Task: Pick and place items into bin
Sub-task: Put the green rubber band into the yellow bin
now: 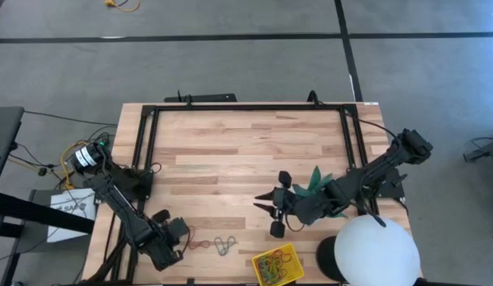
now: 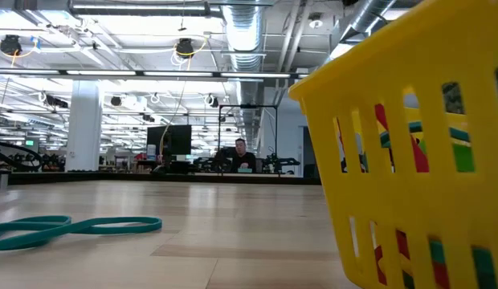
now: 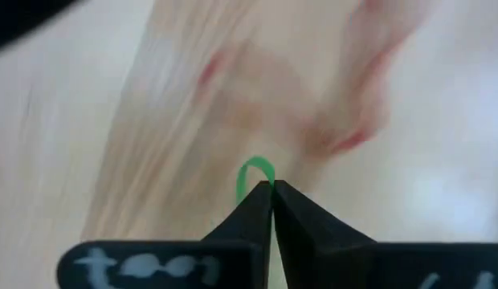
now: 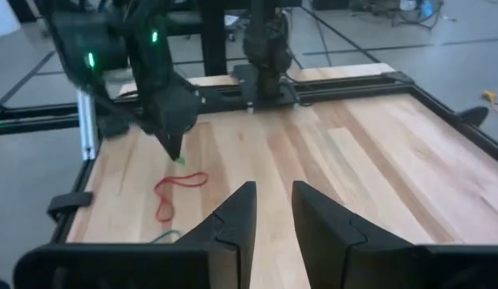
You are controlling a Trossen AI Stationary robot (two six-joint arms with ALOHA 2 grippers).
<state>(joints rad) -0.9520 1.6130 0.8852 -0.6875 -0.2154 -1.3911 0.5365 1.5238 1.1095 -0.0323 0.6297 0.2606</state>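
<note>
The left hand is clenched on a green band, with only a small loop of it poking past the fingertips above the tabletop. That thin bite is the main risk: the floppy band could slide out on the way across to the yellow bin, which sits near the front edge with many coloured bands already inside. A red band lies right below this hand, and a dragging loop could snag it or flick it away. The right hand waits over mid-table with its fingers apart, holding nothing — it is near the bin, so a wide swing by the left arm might brush it
</note>
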